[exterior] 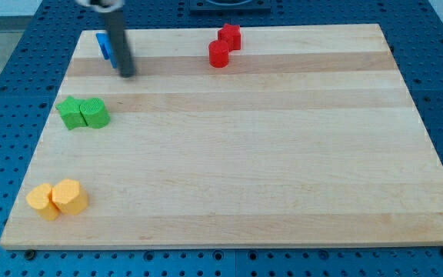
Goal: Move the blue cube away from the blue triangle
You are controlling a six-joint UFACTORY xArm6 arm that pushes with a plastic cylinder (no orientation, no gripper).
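A blue block (103, 44) lies near the board's top left corner, mostly hidden behind my rod; I cannot tell whether it is the cube, the triangle, or both together. My tip (127, 74) rests on the board just to the lower right of the blue, very close to it or touching it.
Two red blocks (224, 45) sit together near the view's top centre. Two green blocks (83, 113) sit together at the left. Two yellow-orange blocks (58, 199) sit together at the bottom left. The wooden board (283, 154) lies on a blue perforated table.
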